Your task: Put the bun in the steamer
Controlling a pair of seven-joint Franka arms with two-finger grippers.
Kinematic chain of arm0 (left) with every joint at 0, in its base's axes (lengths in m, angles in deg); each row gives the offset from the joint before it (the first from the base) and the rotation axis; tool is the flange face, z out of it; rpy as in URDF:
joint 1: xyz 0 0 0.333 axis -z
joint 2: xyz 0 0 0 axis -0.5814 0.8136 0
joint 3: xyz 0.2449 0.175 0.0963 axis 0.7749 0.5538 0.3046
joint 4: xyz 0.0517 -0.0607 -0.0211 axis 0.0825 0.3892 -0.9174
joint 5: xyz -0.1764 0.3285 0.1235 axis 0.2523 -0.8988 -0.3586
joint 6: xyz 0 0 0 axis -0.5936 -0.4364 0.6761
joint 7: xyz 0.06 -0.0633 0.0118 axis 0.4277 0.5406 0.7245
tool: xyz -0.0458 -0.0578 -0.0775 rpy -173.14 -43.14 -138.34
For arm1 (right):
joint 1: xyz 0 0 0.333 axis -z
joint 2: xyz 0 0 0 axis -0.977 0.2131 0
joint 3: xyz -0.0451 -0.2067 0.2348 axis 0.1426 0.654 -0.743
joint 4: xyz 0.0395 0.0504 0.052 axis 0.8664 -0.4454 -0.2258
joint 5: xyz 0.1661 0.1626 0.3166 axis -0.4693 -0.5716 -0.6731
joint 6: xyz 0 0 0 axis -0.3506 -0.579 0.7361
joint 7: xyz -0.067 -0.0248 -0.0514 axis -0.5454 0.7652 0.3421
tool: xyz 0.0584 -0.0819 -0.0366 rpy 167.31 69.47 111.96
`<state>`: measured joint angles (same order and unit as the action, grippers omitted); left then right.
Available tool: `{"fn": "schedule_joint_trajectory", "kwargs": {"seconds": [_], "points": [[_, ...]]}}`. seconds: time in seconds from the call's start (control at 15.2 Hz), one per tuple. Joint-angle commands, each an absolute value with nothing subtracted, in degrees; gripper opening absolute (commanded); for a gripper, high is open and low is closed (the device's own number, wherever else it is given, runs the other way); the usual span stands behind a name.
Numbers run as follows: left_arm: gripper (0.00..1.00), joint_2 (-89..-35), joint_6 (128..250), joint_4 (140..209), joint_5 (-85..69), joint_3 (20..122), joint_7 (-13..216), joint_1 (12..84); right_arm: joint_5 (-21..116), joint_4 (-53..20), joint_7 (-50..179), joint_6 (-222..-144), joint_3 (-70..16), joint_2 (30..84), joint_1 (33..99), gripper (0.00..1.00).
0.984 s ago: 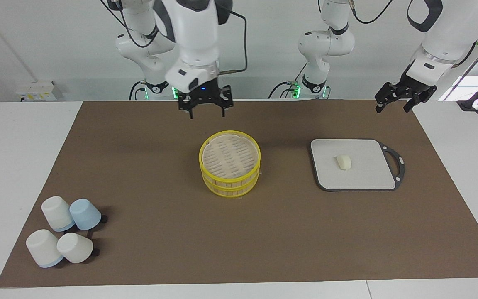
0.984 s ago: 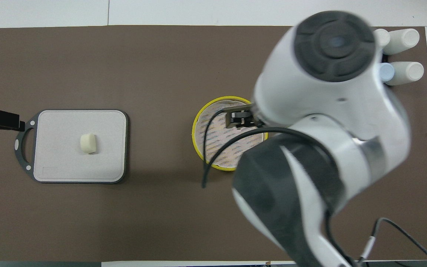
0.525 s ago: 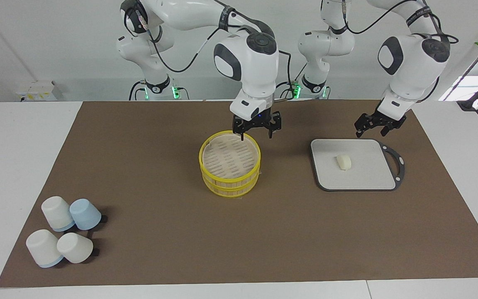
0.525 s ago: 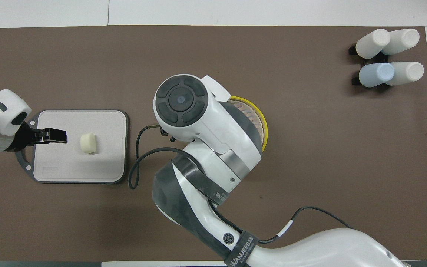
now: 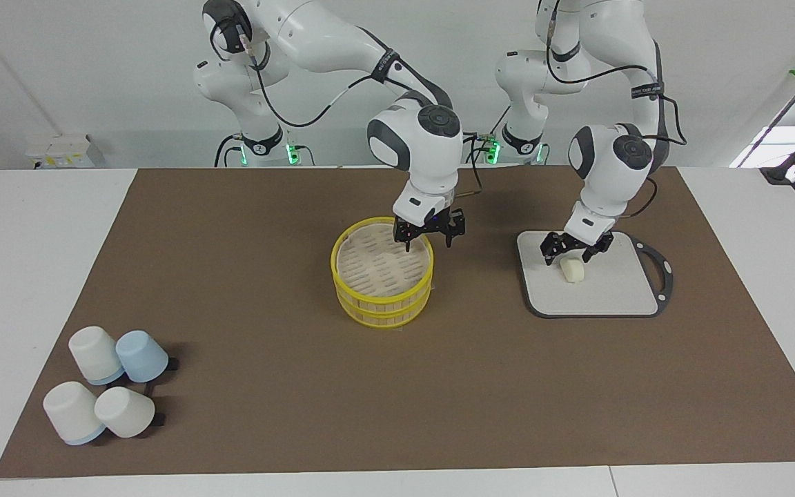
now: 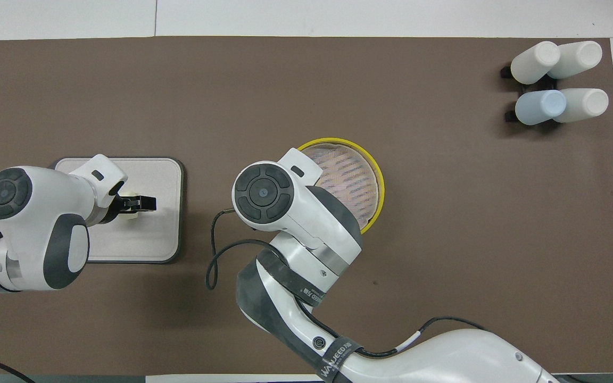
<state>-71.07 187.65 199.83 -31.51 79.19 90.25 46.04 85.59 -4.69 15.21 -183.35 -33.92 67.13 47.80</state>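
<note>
The bun (image 5: pixel 573 270) lies on the grey board (image 5: pixel 611 297) toward the left arm's end. My left gripper (image 5: pixel 568 252) is open just above the bun, a finger on either side of it; I cannot tell if they touch it. In the overhead view this gripper (image 6: pixel 144 202) covers most of the bun. The steamer (image 5: pixel 381 298) stands mid-table, its slatted top (image 6: pixel 351 181) showing inside the yellow rim. My right gripper (image 5: pixel 428 238) is open and empty, low over the rim's side toward the board, one finger inside it and one outside. The overhead view hides it under its own arm.
Several upturned white and pale blue cups (image 5: pixel 104 393) stand clustered at the right arm's end, farthest from the robots; they also show in the overhead view (image 6: pixel 556 80). A brown mat (image 5: pixel 266 414) covers the table. The board's dark handle (image 5: pixel 663 273) points to the left arm's end.
My left gripper has come down from high up to just over the bun. My right gripper has lowered onto the steamer's rim. The bun and steamer have not moved.
</note>
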Motion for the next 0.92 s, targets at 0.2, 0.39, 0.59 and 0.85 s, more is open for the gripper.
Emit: {"fn": "schedule_joint_trajectory", "kwargs": {"seconds": [0.2,0.39,0.59,0.85], "points": [[0.98,-71.48,193.8,203.34,-32.33,79.78,88.67,44.69,86.2,-9.11,14.97,-188.02,-34.13,64.69,48.25,0.21],[0.61,-70.59,194.87,203.34,-32.33,79.78,88.85,44.69,86.2,-11.93,14.88,-191.19,-34.13,63.9,48.17,0.1],[0.39,-70.59,194.43,203.34,-32.33,79.78,88.85,44.69,86.2,-11.58,15.14,-190.5,-34.13,63.99,48.34,0.0],[0.38,-70.42,192.51,201.86,-32.33,79.78,88.94,44.69,86.37,-7.04,17.77,-184.9,-34.04,64.16,49.13,0.0]]}}
